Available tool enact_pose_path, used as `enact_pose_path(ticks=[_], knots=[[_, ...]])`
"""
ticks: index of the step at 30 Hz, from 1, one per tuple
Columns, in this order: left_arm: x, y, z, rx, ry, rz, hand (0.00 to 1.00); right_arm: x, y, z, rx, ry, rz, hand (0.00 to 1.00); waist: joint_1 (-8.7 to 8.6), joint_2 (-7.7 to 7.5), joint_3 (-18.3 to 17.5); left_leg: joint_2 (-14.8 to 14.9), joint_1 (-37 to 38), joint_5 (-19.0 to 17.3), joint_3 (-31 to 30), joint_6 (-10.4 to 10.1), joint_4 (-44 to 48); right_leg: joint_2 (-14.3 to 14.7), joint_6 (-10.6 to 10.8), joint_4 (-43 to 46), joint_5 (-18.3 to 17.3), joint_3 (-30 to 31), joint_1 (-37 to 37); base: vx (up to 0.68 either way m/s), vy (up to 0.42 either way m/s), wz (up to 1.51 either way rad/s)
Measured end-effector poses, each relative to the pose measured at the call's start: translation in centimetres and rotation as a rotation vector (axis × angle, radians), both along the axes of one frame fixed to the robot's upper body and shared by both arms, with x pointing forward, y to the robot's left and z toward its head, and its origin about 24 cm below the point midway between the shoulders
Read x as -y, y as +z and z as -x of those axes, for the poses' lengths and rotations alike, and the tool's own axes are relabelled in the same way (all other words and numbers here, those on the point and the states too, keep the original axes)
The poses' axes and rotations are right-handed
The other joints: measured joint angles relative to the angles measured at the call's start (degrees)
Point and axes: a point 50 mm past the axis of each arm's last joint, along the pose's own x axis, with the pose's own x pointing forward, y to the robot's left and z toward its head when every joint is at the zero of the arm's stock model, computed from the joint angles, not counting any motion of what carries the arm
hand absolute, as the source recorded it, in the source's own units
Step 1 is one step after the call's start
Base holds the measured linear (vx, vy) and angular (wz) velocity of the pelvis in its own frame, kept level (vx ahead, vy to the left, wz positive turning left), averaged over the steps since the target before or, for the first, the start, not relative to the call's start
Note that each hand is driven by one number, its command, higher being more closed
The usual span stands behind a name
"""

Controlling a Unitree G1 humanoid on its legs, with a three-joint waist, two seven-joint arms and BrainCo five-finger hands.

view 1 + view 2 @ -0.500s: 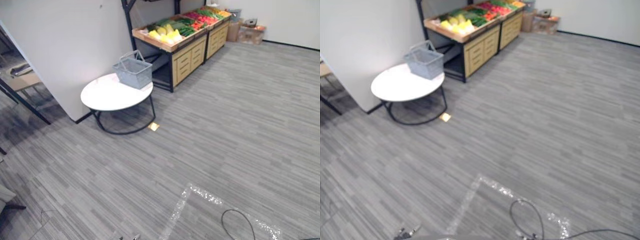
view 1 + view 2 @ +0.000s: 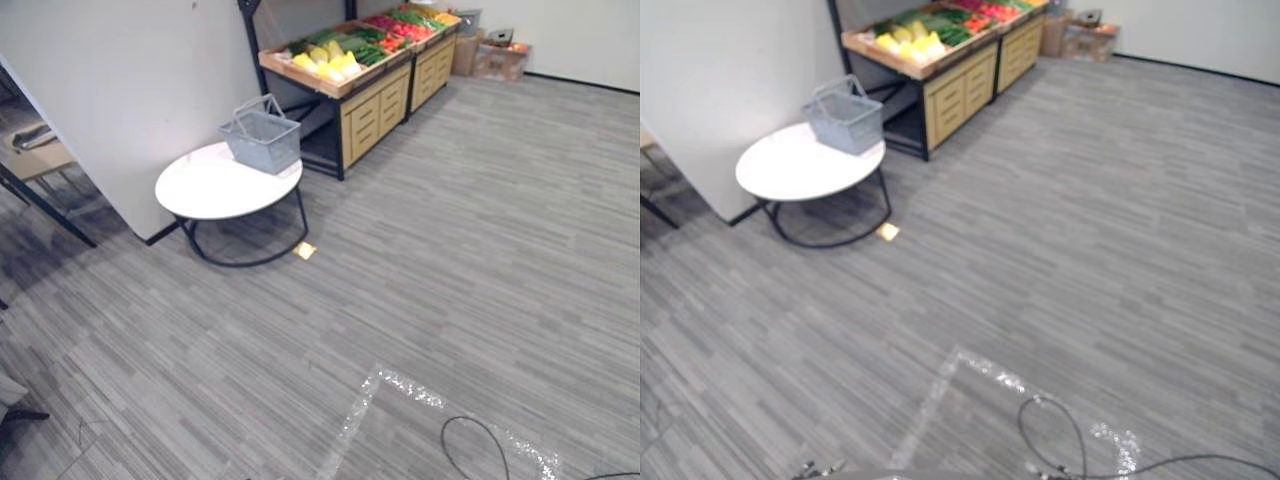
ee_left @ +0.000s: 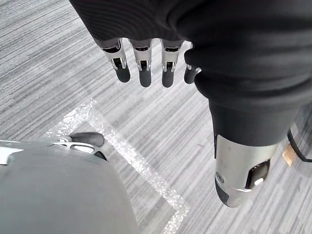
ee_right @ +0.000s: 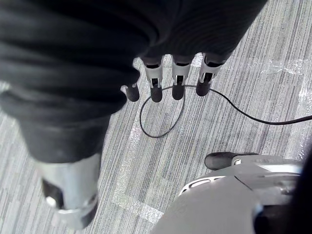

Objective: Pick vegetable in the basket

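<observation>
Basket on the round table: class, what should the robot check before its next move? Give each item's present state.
1. Basket upright on the white table: ok.
2. Vegetables lying on the wooden stand beside the table: ok.
3. Left hand fingers straight, holding nothing: ok.
4. Right hand fingers straight, holding nothing: ok.
5. Basket within reach of either hand: not ok, far across the floor.
6. Basket empty inside: cannot tell.

Soft, even indoor light all over the grey floor (image 2: pixel 480 230), nothing harsh, just a faint shadow pooled under the round white desk (image 2: pixel 205 185) and some sparkly glare off the floor tape (image 2: pixel 402 385).
</observation>
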Motion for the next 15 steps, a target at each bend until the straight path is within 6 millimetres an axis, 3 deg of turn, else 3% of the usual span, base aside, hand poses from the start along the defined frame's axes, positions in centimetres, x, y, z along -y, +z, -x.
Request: enact_pose_path(ticks=[15], knots=[[-0.17, 0.05, -0.41, -0.002, -0.005, -0.025, 0.0, -0.01, 0.12, -0.91, 0.008, 0.087, 0.004, 0.0, 0.0, -0.12, 1.08, 0.23, -0.94, 0.0, -0.32, 0.0, 0.01, 0.22, -0.01, -0.08, -0.01, -0.27, -0.71, -0.02, -0.015, 0.01]])
